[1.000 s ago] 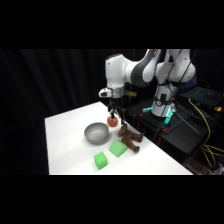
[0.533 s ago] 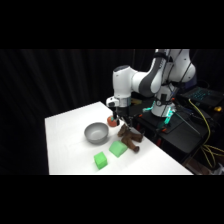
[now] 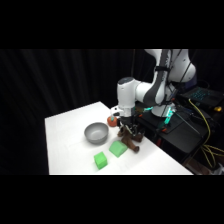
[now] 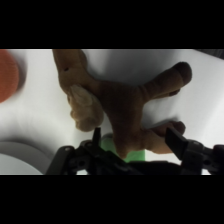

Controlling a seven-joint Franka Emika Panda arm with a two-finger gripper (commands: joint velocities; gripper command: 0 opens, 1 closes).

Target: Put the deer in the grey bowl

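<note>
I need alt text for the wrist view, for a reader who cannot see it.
A brown plush deer lies on the white table, filling most of the view, with the open claw straddling its body. A red-orange round object shows at the left edge, the grey bowl's rim at lower left.

I found nothing I could read in either view: no lettering, label, brand, number or sign showed on the arm, the table, or any object lying on it.
</note>
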